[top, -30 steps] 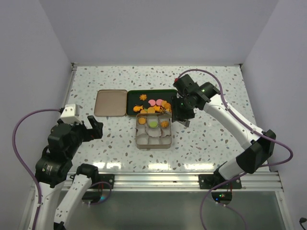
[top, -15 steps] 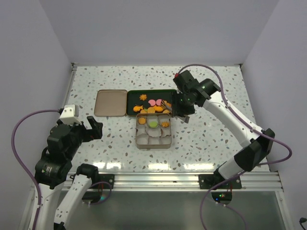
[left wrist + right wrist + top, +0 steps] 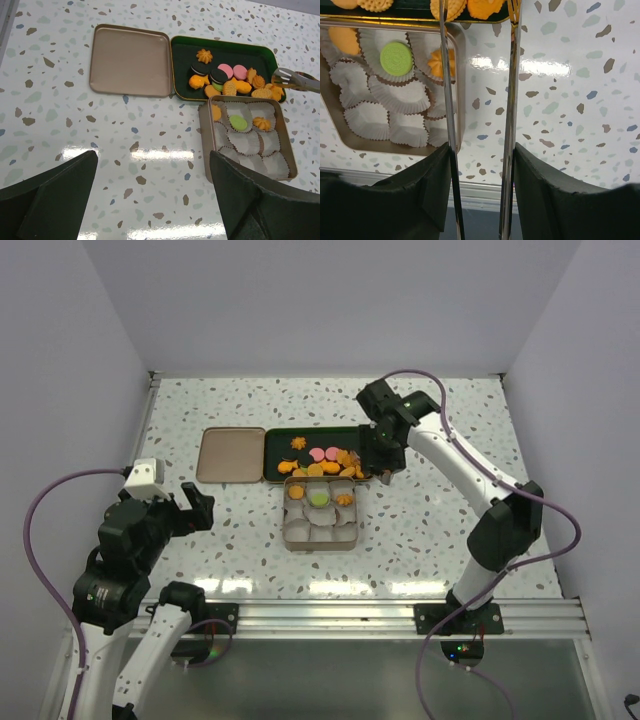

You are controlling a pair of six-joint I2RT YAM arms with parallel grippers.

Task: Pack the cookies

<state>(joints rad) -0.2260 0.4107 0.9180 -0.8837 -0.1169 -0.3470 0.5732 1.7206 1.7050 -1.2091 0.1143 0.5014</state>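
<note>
Cookies (image 3: 322,456) lie in a dark green tray (image 3: 312,433), mostly orange, with pink and dark brown ones; they also show in the left wrist view (image 3: 220,77). A tan tin (image 3: 320,541) of white paper cups holds a green cookie (image 3: 319,497) and two orange ones. My right gripper (image 3: 384,454) is shut on metal tongs (image 3: 447,75). The tong blades stand apart, and their tips (image 3: 281,77) are over the orange cookies at the tray's right end. My left gripper (image 3: 196,508) is open and empty, left of the tin.
The tin's flat tan lid (image 3: 231,454) lies left of the green tray. The tin (image 3: 460,100) sits right in front of the tray, touching it. White walls close the table at the back and sides. A metal rail runs along the near edge.
My right arm has swung back from the tin's right corner toward the green tray's right end, carrying the tongs. The left arm has not moved.
</note>
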